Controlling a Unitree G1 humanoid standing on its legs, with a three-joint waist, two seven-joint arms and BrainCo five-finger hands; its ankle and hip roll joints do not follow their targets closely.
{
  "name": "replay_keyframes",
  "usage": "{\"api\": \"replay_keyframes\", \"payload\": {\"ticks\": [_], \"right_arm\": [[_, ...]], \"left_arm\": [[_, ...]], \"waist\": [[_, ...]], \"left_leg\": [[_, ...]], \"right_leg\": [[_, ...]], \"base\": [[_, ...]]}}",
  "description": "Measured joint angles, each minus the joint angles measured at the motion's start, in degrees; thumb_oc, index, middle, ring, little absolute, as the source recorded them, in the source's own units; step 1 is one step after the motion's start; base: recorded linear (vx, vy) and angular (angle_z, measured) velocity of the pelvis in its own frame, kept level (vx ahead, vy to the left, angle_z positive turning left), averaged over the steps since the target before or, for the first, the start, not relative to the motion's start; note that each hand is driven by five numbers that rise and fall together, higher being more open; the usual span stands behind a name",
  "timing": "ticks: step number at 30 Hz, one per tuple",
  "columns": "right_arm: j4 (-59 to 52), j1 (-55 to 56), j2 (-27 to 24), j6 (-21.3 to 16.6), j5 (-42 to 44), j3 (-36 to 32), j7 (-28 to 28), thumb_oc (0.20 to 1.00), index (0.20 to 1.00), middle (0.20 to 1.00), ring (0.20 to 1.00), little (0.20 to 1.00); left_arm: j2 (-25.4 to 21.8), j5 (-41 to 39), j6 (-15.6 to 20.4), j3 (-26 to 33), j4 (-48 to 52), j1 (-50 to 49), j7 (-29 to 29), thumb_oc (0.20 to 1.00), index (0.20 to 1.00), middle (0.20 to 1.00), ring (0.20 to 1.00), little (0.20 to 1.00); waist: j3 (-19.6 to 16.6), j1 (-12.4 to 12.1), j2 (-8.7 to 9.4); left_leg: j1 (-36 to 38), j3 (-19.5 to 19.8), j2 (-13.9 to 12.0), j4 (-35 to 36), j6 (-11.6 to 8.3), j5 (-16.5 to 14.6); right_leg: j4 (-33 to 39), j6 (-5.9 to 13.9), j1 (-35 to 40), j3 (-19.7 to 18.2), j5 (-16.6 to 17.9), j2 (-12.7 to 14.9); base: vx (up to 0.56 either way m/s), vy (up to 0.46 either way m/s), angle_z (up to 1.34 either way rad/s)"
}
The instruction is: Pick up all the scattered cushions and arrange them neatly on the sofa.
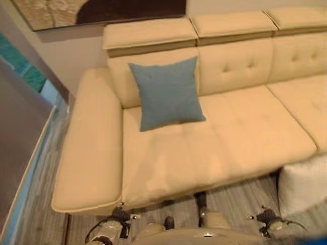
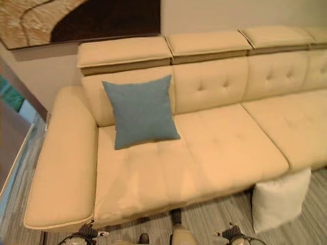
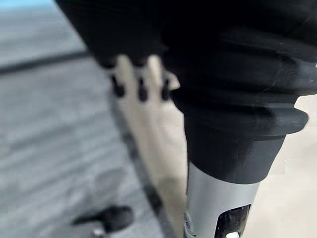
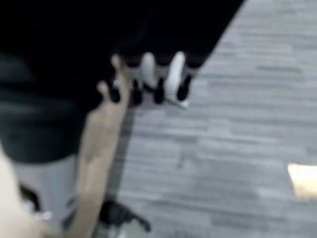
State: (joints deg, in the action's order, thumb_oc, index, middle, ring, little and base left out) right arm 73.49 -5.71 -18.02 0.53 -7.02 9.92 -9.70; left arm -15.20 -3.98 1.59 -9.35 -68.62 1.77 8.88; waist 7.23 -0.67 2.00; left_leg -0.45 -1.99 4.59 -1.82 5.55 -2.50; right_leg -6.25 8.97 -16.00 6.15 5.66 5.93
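On sofa point(image 2: 214, 148): blue cushion point(image 2: 140, 112) | floor: white cushion point(image 2: 280, 199) | both hands relaxed, empty

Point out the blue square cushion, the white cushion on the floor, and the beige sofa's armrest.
blue square cushion point(image 1: 166, 93): left eye view, middle of its face.
white cushion point(image 2: 280, 200): right eye view, its front face, on the floor.
beige sofa armrest point(image 2: 66, 155): right eye view, its top surface.
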Motion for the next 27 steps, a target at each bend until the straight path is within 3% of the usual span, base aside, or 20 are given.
{"api": "replay_keyframes", "payload": {"ticks": [1, 4, 7, 8, 9, 10, 11, 13, 15, 17, 18, 20, 21, 23, 24, 26, 27], "right_arm": [[0.4, -0.5, 0.0, 0.0, -0.1, 1.0, -0.1, 1.000, 1.000, 1.000, 1.000, 1.000], [-0.2, -0.2, -0.1, -0.1, -0.1, 1.8, 0.0, 1.000, 1.000, 1.000, 1.000, 1.000], [0.1, -0.7, 0.1, -0.2, -0.1, 2.0, 0.1, 1.000, 1.000, 1.000, 1.000, 1.000], [0.0, -0.1, 0.1, -0.1, -0.3, 2.0, 0.0, 1.000, 1.000, 1.000, 1.000, 1.000], [0.1, -0.2, 0.2, -0.1, -0.5, 2.0, 0.0, 1.000, 1.000, 1.000, 1.000, 1.000], [-0.2, -0.7, 0.6, -0.3, -0.5, 2.0, -0.1, 1.000, 1.000, 1.000, 1.000, 1.000], [-0.3, -0.2, 0.4, -0.2, -0.5, 2.0, -0.2, 1.000, 1.000, 1.000, 1.000, 1.000], [-0.1, 1.4, 0.0, -0.1, -0.4, 1.9, -0.4, 1.000, 1.000, 1.000, 1.000, 1.000], [-0.6, 3.8, -0.6, -0.1, -0.3, 1.8, -0.7, 1.000, 1.000, 1.000, 1.000, 1.000], [-0.1, 4.7, -1.0, 0.5, -0.2, 1.8, -0.7, 1.000, 1.000, 1.000, 1.000, 1.000], [0.0, 5.9, -1.6, 0.4, 0.0, 1.5, -0.8, 1.000, 1.000, 1.000, 1.000, 1.000], [0.3, 5.3, -1.7, 0.5, 0.1, 1.1, -0.9, 1.000, 1.000, 1.000, 1.000, 1.000], [0.4, 4.3, -2.0, 0.3, 0.1, 1.1, -0.9, 1.000, 1.000, 1.000, 1.000, 1.000], [0.6, 2.7, -2.7, 0.1, 0.0, 1.1, -0.9, 1.000, 1.000, 1.000, 1.000, 1.000], [0.5, 2.1, -3.0, 0.2, 0.0, 1.3, -1.0, 1.000, 1.000, 1.000, 1.000, 1.000], [0.6, 3.5, -2.8, 0.6, 0.0, 1.7, -0.9, 1.000, 1.000, 1.000, 1.000, 1.000], [0.6, 2.7, -2.7, 0.3, 0.0, 1.5, -0.8, 1.000, 1.000, 1.000, 1.000, 1.000]], "left_arm": [[-0.1, 0.0, 0.1, 0.4, 0.1, -0.7, 0.0, 1.000, 1.000, 1.000, 1.000, 1.000], [-0.3, -0.7, 0.3, 1.0, 0.3, -1.8, -0.1, 1.000, 1.000, 1.000, 1.000, 1.000], [-1.2, -1.3, 0.2, 0.9, 0.3, -2.8, -0.3, 1.000, 1.000, 1.000, 1.000, 1.000], [-1.6, -1.3, 0.2, 0.9, 0.2, -2.5, -0.3, 1.000, 1.000, 1.000, 1.000, 1.000], [-1.7, -1.3, 0.1, 0.9, 0.2, -2.4, -0.2, 1.000, 1.000, 1.000, 1.000, 1.000], [-2.0, -1.3, -0.1, 1.0, -0.1, -2.9, -0.2, 1.000, 1.000, 1.000, 1.000, 1.000], [-1.5, -1.3, -0.2, 1.0, 0.2, -2.4, -0.3, 1.000, 1.000, 1.000, 1.000, 1.000], [-0.8, -1.5, 0.1, 0.4, 0.8, -2.7, -0.3, 1.000, 1.000, 1.000, 1.000, 1.000], [-0.3, -1.6, 0.3, 0.2, 2.4, -1.8, -0.4, 1.000, 1.000, 1.000, 1.000, 1.000], [-0.1, -1.6, 0.2, -0.2, 2.4, -1.1, -0.6, 1.000, 1.000, 1.000, 1.000, 1.000], [0.4, -1.6, 0.1, -0.2, 2.4, -1.0, -1.2, 1.000, 1.000, 1.000, 1.000, 1.000], [0.7, -1.5, 0.2, -1.6, 2.6, -1.1, -1.5, 1.000, 1.000, 1.000, 1.000, 1.000], [1.5, -1.5, 0.0, -2.0, 2.5, -1.5, -1.5, 1.000, 1.000, 1.000, 1.000, 1.000], [2.6, -1.5, 0.0, -1.7, 2.3, -1.6, -1.5, 1.000, 1.000, 1.000, 1.000, 1.000], [3.0, -1.5, 0.1, -1.7, 2.2, -1.3, -1.5, 1.000, 1.000, 1.000, 1.000, 1.000], [3.4, -1.1, 0.0, -2.0, 2.3, 1.4, -1.3, 1.000, 1.000, 1.000, 1.000, 1.000], [3.4, -1.0, 0.0, -2.7, 2.1, 1.7, -1.4, 1.000, 1.000, 1.000, 1.000, 1.000]], "waist": [[0.6, -0.5, -0.81], [0.5, -2.9, -2.59], [-0.2, -4.3, -1.06], [-0.3, -4.8, 0.02], [-0.6, -5.6, 0.47], [-1.0, -5.8, 1.09], [-0.9, -4.8, 0.85], [-1.6, -4.8, 0.23], [-2.1, -3.3, 0.19], [-2.1, -2.5, 0.42], [-2.3, -1.0, 0.09], [-1.8, -2.2, 1.07], [-1.6, -2.3, 1.38], [-1.4, -2.2, 0.70], [-0.8, -1.7, -0.21], [-0.5, 0.6, -0.27], [-0.5, 0.0, -0.94]], "left_leg": [[-0.4, -2.6, -1.4, -0.2, 0.72, 0.5], [0.7, -7.1, -5.1, 1.5, 0.03, 1.4], [-0.4, -10.2, -5.8, 2.0, -0.28, 1.6], [-0.5, -13.2, -6.6, 2.3, -2.01, 3.0], [-0.4, -14.5, -6.8, 2.5, -2.56, 3.3], [-1.0, -14.1, -6.8, 2.1, -3.88, 3.4], [-0.8, -12.8, -7.8, 1.8, -4.58, 4.0], [-1.0, -8.6, -9.4, 1.2, -6.62, 5.1], [-3.1, -6.2, -10.8, -0.1, -9.52, 7.2], [-4.1, -4.9, -10.9, -0.6, -10.64, 8.9], [-4.4, -3.3, -11.0, -1.1, -11.17, 9.6], [-4.8, 1.1, -10.6, -2.4, -11.83, 9.0], [-4.3, 9.7, -7.4, -2.2, -12.75, 6.6], [-2.9, 14.1, -4.0, -0.6, -11.19, 5.4], [-2.2, 13.0, -3.7, 0.9, -10.77, 5.2], [-1.7, 12.6, -3.5, 1.0, -8.80, 2.8], [-1.2, 11.7, -4.0, 2.8, -8.12, 2.4]], "right_leg": [[-7.2, -1.15, 0.1, 5.2, -3.0, 0.7], [-19.8, -2.00, 3.3, 8.7, -10.4, 0.8], [-19.2, -2.03, 8.6, 9.9, -14.0, 2.5], [-10.3, -2.58, 13.3, 12.6, -15.0, 3.0], [-7.6, -2.98, 14.0, 14.0, -15.2, 2.9], [1.0, -4.68, 17.0, 10.8, -12.6, 0.8], [2.8, -5.30, 17.6, 11.0, -11.2, -0.1], [4.7, -6.32, 17.9, 8.8, -10.5, -2.4], [5.9, -7.58, 17.3, 8.7, -9.9, -3.8], [7.3, -8.06, 17.2, 8.7, -9.0, -4.1], [8.2, -9.05, 16.9, 7.8, -7.9, -4.7], [8.4, -9.93, 16.3, 4.4, -6.7, -4.5], [9.7, -10.45, 15.9, 0.4, -4.6, -4.3], [11.5, -9.68, 15.2, -3.9, -2.3, -4.4], [11.6, -9.45, 15.1, -4.9, -2.0, -5.1], [11.6, -8.38, 13.7, -7.0, -0.8, -5.7], [11.6, -7.54, 12.5, -7.6, -0.9, -6.0]], "base": [[-0.32, 0.118, -1.03], [-0.18, -0.057, -0.98], [-0.16, -0.153, -0.87], [-0.09, -0.154, -0.75], [-0.07, -0.235, -0.99], [-0.04, -0.138, -0.72], [-0.07, -0.223, -0.61], [-0.09, -0.148, -0.38], [-0.08, -0.103, -0.06], [-0.13, -0.060, -0.09], [-0.17, -0.041, -0.39], [-0.13, -0.003, -0.92], [-0.07, 0.034, -1.28], [-0.08, 0.093, -1.44], [-0.10, 0.131, -0.96], [-0.09, 0.127, -0.44], [-0.10, 0.136, -0.72]]}}
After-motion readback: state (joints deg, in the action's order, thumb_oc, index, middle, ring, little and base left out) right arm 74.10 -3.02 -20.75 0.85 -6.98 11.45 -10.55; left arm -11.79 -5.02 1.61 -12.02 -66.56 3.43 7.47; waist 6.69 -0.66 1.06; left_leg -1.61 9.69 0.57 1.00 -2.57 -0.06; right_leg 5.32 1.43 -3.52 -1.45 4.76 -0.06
